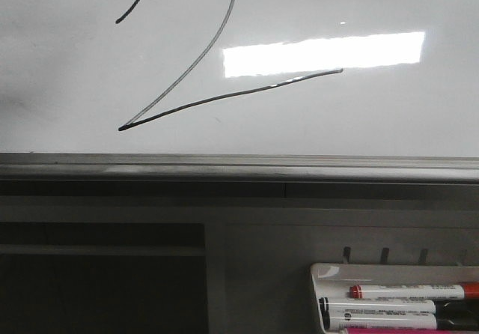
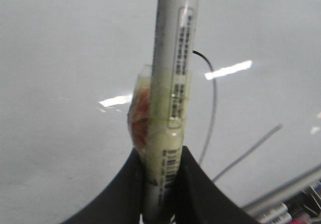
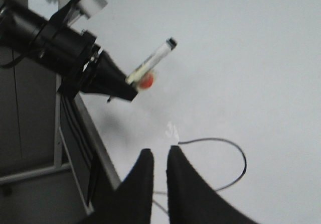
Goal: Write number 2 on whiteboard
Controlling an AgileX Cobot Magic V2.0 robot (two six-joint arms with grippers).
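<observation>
The number 2 (image 1: 209, 102) is drawn in thin black line on the whiteboard (image 1: 359, 117), with its curved top cut off by the upper edge of the front view. No gripper shows in the front view. My left gripper (image 2: 160, 156) is shut on a white marker (image 2: 173, 58) wrapped in tape, and part of the 2 (image 2: 213, 108) lies beyond it. My right gripper (image 3: 159, 152) is shut and empty over the board, near the 2's curve (image 3: 243, 158). It looks at the left gripper (image 3: 125, 89) and its marker (image 3: 153, 61).
A grey metal rail (image 1: 239, 165) runs along the board's lower edge. A small white tray (image 1: 329, 274) below at the right holds several markers (image 1: 404, 291). A bright rectangular reflection (image 1: 322, 53) lies on the board. A dark frame (image 3: 30, 133) sits beside the board.
</observation>
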